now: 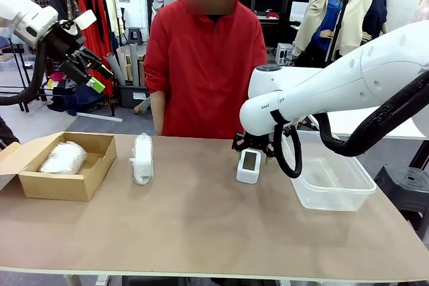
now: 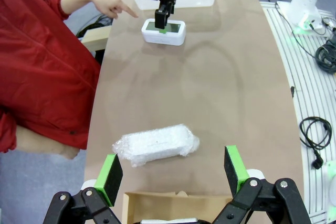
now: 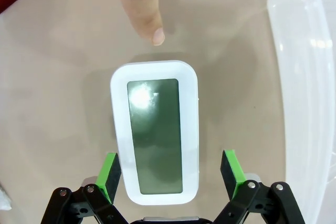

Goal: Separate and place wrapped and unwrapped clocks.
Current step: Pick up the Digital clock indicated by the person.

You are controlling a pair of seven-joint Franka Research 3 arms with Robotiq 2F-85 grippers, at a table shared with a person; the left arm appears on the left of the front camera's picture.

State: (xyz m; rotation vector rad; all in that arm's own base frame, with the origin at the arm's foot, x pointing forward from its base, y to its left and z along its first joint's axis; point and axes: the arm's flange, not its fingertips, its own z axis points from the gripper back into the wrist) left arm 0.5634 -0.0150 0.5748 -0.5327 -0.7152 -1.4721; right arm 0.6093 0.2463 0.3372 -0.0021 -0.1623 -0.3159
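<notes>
The bare white clock (image 3: pixel 155 132) with a grey screen lies face up on the table, also seen as the clock (image 1: pixel 249 165) in the front view. My right gripper (image 3: pixel 170 171) is open just above it, a green pad on either side of its near end. One wrapped clock (image 1: pixel 142 159) lies on the table left of centre; another wrapped bundle (image 1: pixel 64 157) rests inside the cardboard box (image 1: pixel 94 172). My left gripper (image 1: pixel 100 78) hangs open high at the far left; its wrist view looks down on the wrapped clock (image 2: pixel 157 144) between the left gripper (image 2: pixel 173 174) fingers.
A person in red stands at the far edge, and a finger (image 3: pixel 142 3) points at the table just beyond the bare clock. A clear plastic tub (image 1: pixel 335 195) sits right of the clock, close to my right arm.
</notes>
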